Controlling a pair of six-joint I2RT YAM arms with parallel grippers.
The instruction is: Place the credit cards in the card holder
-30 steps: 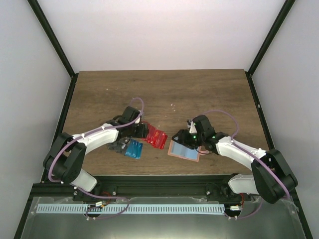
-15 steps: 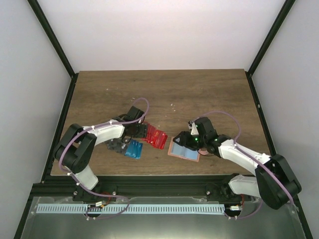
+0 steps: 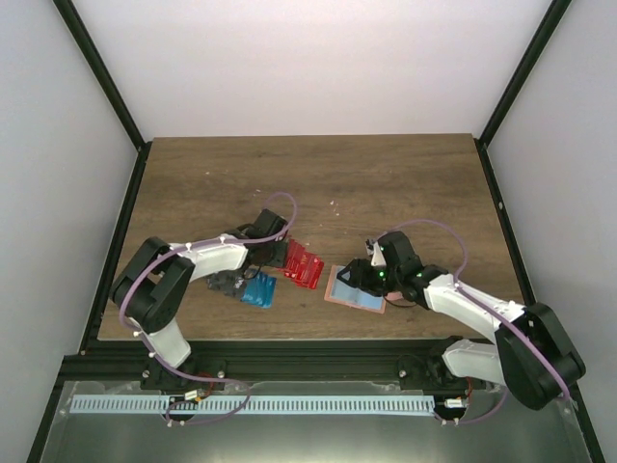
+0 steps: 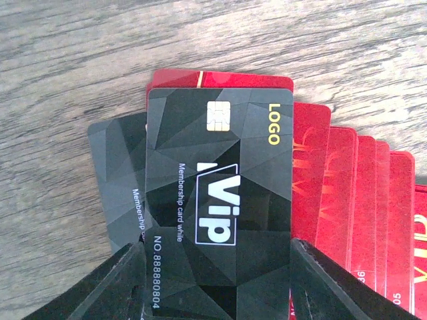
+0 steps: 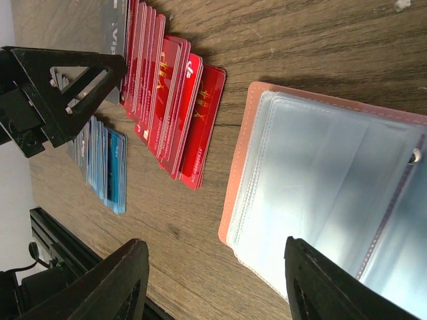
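One holder (image 3: 353, 290) lies open on the counter (image 3: 386, 183), right of centre and near the front edge. Its tan-pink rim frames clear sleeves facing up.

Left of it, close but apart, is a fan of red cards (image 3: 304, 263). About seven overlapping edges show in the left wrist view; the exact number cannot be told. A small row of blue cards (image 3: 260, 288) sits nearer the front, and a few dark cards (image 3: 226, 283) lie just left of them. Neither group is sharp enough to count.

The left wrist view shows two black cards. One black card (image 4: 220, 200), printed "ViP", sits between the fingers over the red fan. A second black card (image 4: 117, 173) lies flat, partly under it at the left.

The left arm (image 3: 207, 256) lies low, its forearm reaching right towards the fan. The left end effector (image 4: 217, 267) is closing on the black card at its two long edges.

The right arm (image 3: 463, 301) reaches left and low. The right end effector (image 5: 213, 267) hangs wide and holds nothing; one finger is above the holder's near corner and the other is over bare wood.
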